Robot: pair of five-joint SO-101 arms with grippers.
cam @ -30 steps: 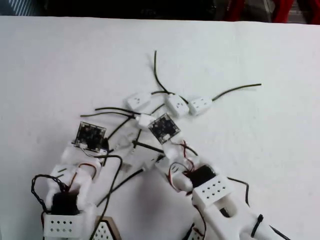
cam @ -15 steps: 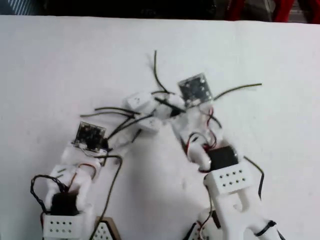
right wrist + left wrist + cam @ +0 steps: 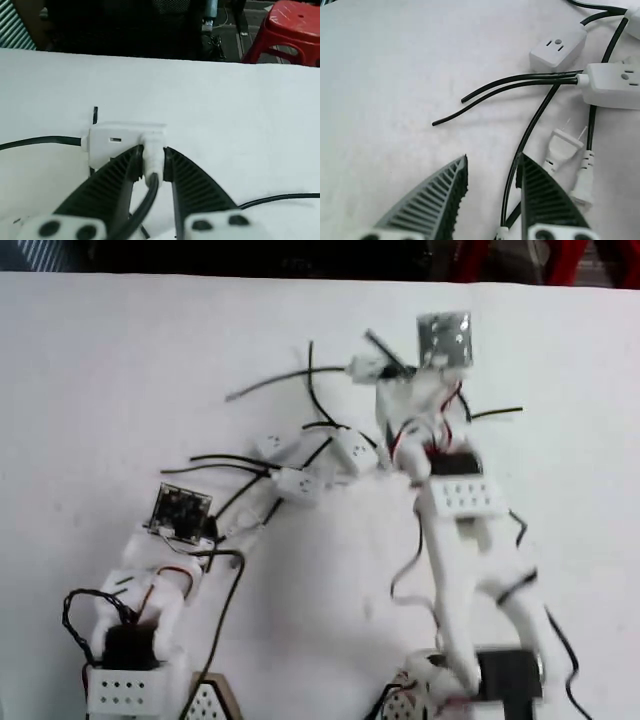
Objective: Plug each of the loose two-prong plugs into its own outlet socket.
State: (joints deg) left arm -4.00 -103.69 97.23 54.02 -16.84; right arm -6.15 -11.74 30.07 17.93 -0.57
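My right gripper [image 3: 151, 150] is shut on a white two-prong plug [image 3: 153, 159] that sits against a white outlet socket [image 3: 125, 139]. In the high view this pair [image 3: 364, 367] is at the far side of the table, with the right gripper [image 3: 380, 372] on it. Three more white sockets lie mid-table: one [image 3: 274, 446], another [image 3: 352, 450] and a third [image 3: 298, 483]. My left gripper [image 3: 490, 172] stands open low over the table. Beyond it lie two loose plugs [image 3: 563, 146] [image 3: 583, 178] and two sockets [image 3: 557, 49] [image 3: 615, 85].
Black cables [image 3: 225, 461] sprawl around the sockets, and one cable [image 3: 526, 145] runs between my left fingers. Another cable end [image 3: 495, 415] lies to the right. A red stool [image 3: 292, 27] stands beyond the table's far edge [image 3: 200, 275].
The right arm has swung from the table's middle out to the far side with the plug in its gripper, and a socket has come with it. The left arm has not moved.
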